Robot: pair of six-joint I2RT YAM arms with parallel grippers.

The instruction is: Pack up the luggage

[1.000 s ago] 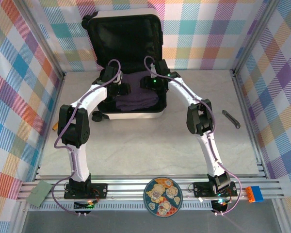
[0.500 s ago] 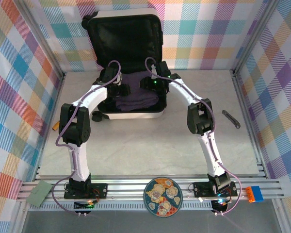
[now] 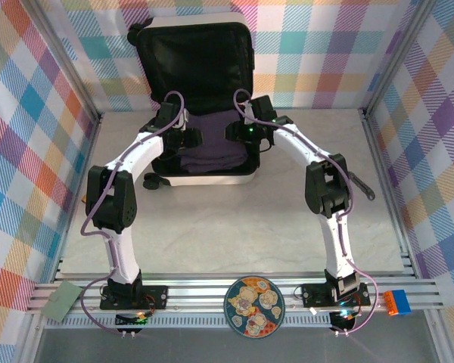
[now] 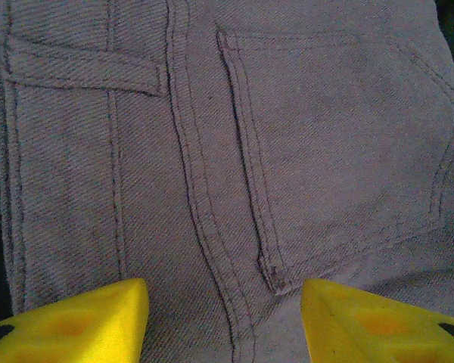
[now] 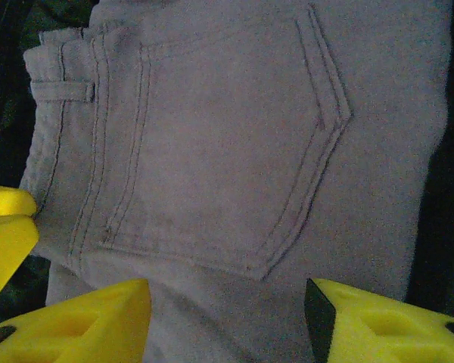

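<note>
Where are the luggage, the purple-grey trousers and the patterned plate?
luggage (image 3: pixel 212 180): top external view, white near wall.
purple-grey trousers (image 5: pixel 227 144): right wrist view, back pocket.
patterned plate (image 3: pixel 229 306): top external view, left rim.

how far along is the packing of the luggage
Done: the folded purple-grey jeans lie inside the open luggage. In hand: the left gripper and right gripper hang over the jeans, jaws apart, gripping nothing. Left: the lid stands upright, so closing and zipping remain. Whether more clothes should go in, I cannot tell.
</note>
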